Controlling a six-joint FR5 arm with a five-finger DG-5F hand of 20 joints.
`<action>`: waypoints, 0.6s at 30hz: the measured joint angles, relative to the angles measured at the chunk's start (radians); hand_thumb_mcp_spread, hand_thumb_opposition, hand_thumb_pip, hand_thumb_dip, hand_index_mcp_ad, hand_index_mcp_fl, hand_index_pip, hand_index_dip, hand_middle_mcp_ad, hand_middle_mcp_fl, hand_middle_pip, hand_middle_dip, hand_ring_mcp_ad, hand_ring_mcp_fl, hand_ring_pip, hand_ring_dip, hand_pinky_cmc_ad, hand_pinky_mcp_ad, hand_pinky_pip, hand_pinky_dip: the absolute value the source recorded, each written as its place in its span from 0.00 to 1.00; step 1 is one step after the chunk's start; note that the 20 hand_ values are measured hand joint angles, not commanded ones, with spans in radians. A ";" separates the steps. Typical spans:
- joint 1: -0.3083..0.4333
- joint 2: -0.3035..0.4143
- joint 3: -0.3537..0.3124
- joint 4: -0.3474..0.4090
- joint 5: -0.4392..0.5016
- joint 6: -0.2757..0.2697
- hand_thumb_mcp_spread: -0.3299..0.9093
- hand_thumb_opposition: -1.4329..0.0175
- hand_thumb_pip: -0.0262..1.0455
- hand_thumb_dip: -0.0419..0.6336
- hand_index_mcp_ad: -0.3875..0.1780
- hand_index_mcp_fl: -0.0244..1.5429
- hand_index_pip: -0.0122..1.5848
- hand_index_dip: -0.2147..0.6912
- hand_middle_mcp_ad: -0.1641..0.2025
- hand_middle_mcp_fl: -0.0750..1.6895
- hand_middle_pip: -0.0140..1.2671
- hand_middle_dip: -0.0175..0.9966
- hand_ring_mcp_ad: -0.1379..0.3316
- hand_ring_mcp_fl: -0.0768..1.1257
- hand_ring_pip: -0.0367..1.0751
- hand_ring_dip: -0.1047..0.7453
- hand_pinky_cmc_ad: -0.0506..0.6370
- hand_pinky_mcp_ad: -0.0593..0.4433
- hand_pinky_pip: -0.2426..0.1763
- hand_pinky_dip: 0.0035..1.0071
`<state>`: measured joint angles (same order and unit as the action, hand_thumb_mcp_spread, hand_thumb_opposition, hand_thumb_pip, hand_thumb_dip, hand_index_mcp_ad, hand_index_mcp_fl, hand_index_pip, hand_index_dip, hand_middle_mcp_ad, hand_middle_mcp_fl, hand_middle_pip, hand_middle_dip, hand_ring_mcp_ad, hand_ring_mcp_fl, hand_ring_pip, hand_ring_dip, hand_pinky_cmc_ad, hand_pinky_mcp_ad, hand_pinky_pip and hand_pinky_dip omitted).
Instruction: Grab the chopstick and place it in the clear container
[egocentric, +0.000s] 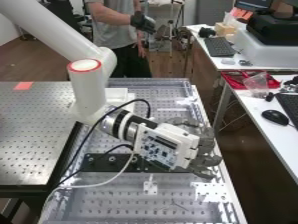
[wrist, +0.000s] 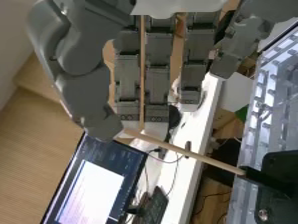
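Above the perforated worktop (egocentric: 120, 204), our hand (egocentric: 201, 162) nears the chopstick (wrist: 193, 154).
Our fingers (wrist: 157, 82) look open, straight by its free end, likely so they can close clear of the black holder (wrist: 269, 181).

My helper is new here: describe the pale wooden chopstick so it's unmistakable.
At the silver perforated bench, find the black bracket. From it, the thin chopstick slants towards the dark grey robot hand. Its pale wood sets it apart from the dark cables beyond.
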<state>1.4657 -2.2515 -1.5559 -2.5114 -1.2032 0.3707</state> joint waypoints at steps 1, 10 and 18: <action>0.000 -0.001 0.001 -0.001 0.000 0.000 0.71 0.43 0.60 0.49 0.57 0.33 0.81 0.22 0.43 0.41 0.59 0.64 0.49 0.49 0.13 0.72 0.66 0.55 0.67 0.19; 0.000 -0.007 0.010 -0.007 -0.007 0.001 0.71 0.41 0.60 0.49 0.55 0.34 0.82 0.20 0.43 0.42 0.59 0.65 0.48 0.50 0.13 0.73 0.69 0.55 0.71 0.19; 0.000 -0.009 0.015 -0.013 -0.003 -0.002 0.70 0.39 0.59 0.49 0.54 0.35 0.83 0.20 0.44 0.42 0.59 0.65 0.48 0.52 0.13 0.73 0.69 0.55 0.72 0.19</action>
<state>1.4653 -2.2603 -1.5407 -2.5242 -1.2062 0.3689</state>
